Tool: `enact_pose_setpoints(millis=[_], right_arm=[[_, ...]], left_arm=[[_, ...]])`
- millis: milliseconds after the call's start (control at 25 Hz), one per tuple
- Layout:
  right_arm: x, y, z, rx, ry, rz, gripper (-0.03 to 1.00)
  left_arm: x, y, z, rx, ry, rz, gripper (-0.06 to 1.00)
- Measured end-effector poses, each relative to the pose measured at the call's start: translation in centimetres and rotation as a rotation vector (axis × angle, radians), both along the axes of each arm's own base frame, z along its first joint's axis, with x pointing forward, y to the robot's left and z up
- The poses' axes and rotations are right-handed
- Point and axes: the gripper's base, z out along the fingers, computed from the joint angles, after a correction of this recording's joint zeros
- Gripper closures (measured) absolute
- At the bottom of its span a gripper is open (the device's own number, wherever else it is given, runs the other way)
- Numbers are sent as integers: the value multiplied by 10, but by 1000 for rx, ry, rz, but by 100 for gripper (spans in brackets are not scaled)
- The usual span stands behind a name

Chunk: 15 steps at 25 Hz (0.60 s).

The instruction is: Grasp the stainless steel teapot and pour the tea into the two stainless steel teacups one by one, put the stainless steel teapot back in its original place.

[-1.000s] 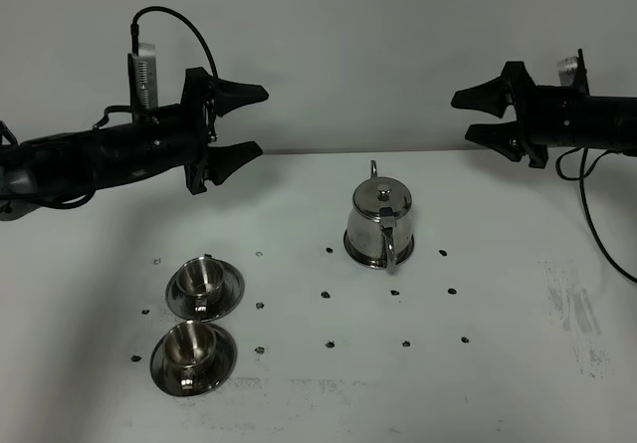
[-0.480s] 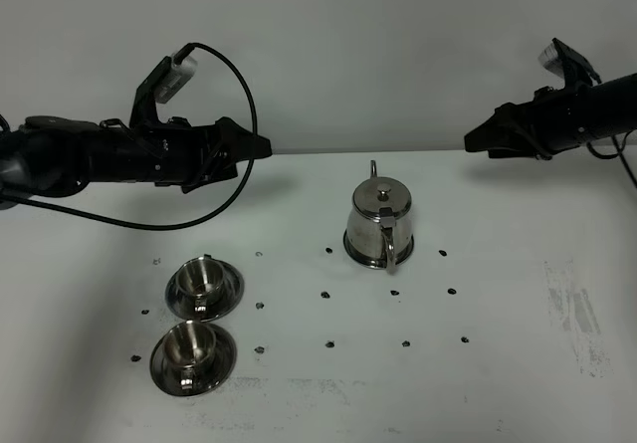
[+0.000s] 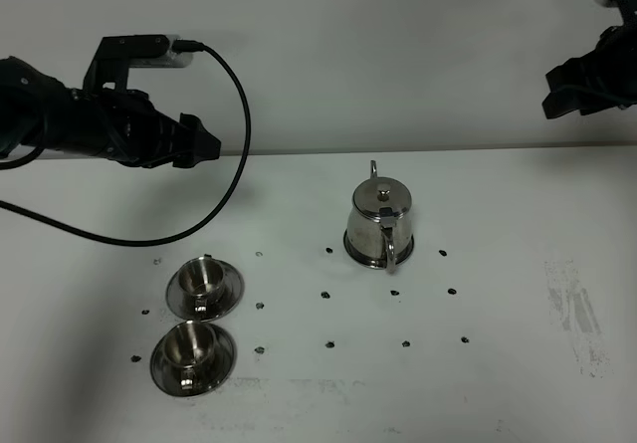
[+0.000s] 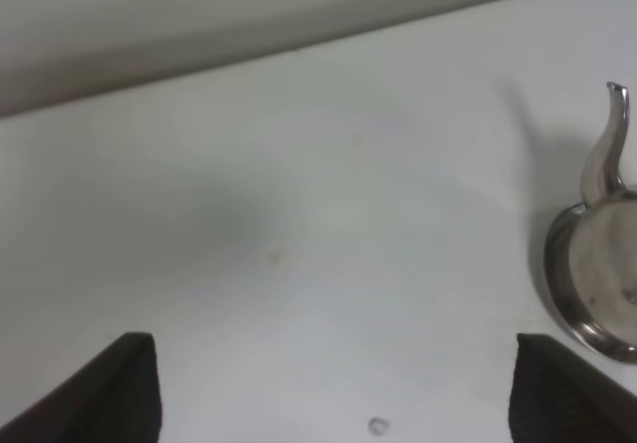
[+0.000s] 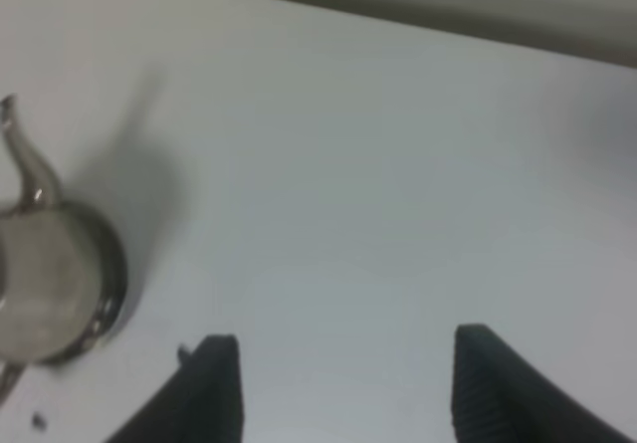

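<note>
The stainless steel teapot stands upright mid-table, spout to the back and loop handle to the front. Its base hides the original place. The two stainless steel teacups sit on their saucers at the front left, one behind the other. My left gripper hovers high at the back left, well away from cups and pot. In the left wrist view the left gripper is open and empty, with the teapot off to one side. My right gripper hangs high at the far right. Its wrist view shows the right gripper open and empty, teapot at the edge.
The white table carries a grid of small dark dots and a scuffed patch at the right. A black cable loops down from the left arm above the table's back left. A pale wall stands behind.
Both arms have pulled back and outward, the left toward the left edge, the right up to the right edge. Both wrists have rolled. Teapot and cups have not moved.
</note>
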Motion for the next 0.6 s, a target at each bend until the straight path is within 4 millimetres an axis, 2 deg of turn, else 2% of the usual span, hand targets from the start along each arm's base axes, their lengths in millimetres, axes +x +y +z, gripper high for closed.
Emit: enact_pose_setpoints(millis=[80,200,400,600], right_arm=[[-19,0,16,-30,-1,-4,51],[-49,4,30,-31,23,2,51],[-88,5,32,17,-33,-23,52],[-130,19,51,60,-168,9,52]], left_arm=[[-18,4,9,10,-54,24,24],[-51,9,37,15,-164,41,24],[-108,17,83,42,-324,51,24],[-163,23,112,59,-425,56,24]])
